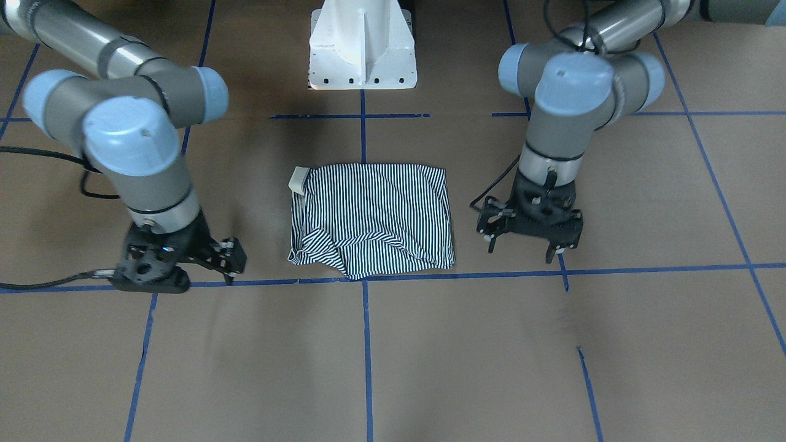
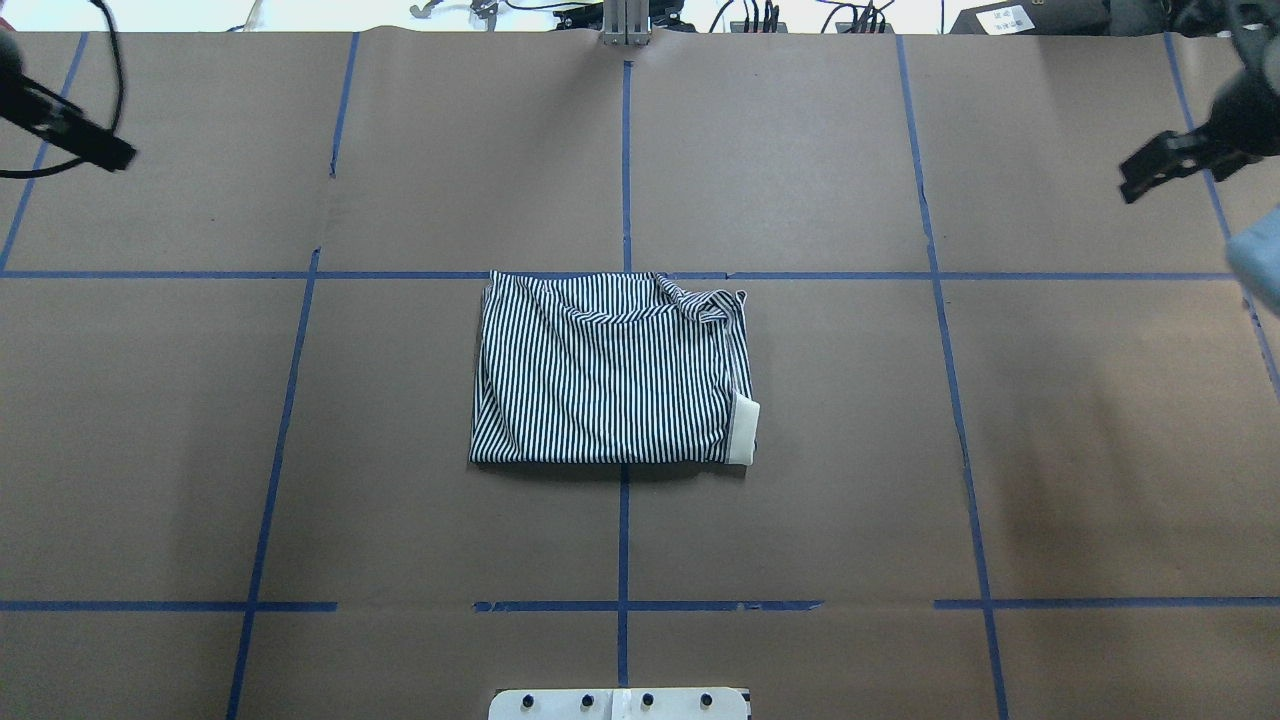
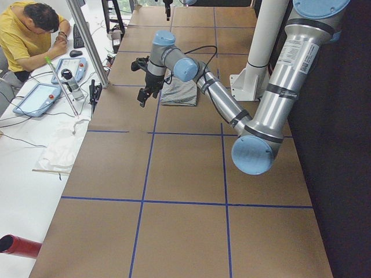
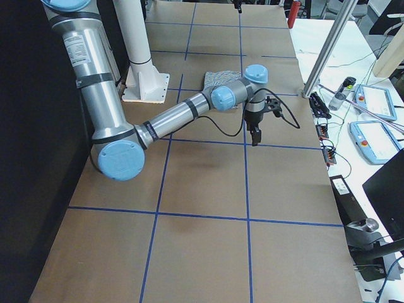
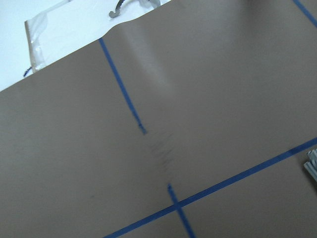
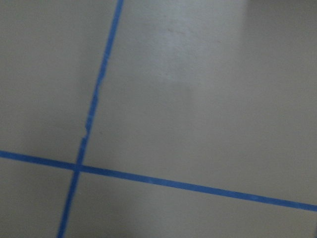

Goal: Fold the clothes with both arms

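Folded striped polo shirt (image 2: 610, 370) flat at centre of table (image 2: 850, 480), between both arms, touched by neither. Left gripper (image 1: 519, 253) spread and empty; right gripper (image 1: 230, 261) also open and empty. Probably light, limp, prone to unfolding: best pinched at corners along a folded edge.

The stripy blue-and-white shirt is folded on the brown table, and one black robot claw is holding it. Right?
No. The navy-and-white striped shirt is folded on the brown table, but neither claw holds it: the front-facing view shows the black left gripper and right gripper apart from it.
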Available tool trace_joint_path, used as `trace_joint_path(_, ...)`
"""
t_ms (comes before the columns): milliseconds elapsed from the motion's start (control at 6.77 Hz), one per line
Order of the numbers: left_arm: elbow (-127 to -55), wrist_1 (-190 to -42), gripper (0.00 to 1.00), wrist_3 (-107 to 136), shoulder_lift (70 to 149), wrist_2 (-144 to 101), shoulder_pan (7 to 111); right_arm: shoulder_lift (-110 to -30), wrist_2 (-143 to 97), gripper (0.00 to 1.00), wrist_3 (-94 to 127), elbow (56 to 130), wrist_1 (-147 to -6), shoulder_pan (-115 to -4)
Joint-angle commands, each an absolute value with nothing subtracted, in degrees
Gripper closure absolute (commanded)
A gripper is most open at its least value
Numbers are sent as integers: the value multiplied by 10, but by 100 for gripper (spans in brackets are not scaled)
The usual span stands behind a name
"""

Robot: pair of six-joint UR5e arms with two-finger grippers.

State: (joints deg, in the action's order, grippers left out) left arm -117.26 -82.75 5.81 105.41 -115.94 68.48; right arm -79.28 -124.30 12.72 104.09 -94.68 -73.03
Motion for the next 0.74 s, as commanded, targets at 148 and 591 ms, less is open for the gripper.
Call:
trace_joint_path(148, -1110, -826, 0, -29, 899, -1230, 799, -993, -1280, 0, -13, 1043, -940, -859)
trace_joint_path(591, -923, -880, 0, -189, 848, -1342, 958, -1012, -1283, 0, -8, 1020, -940, -860)
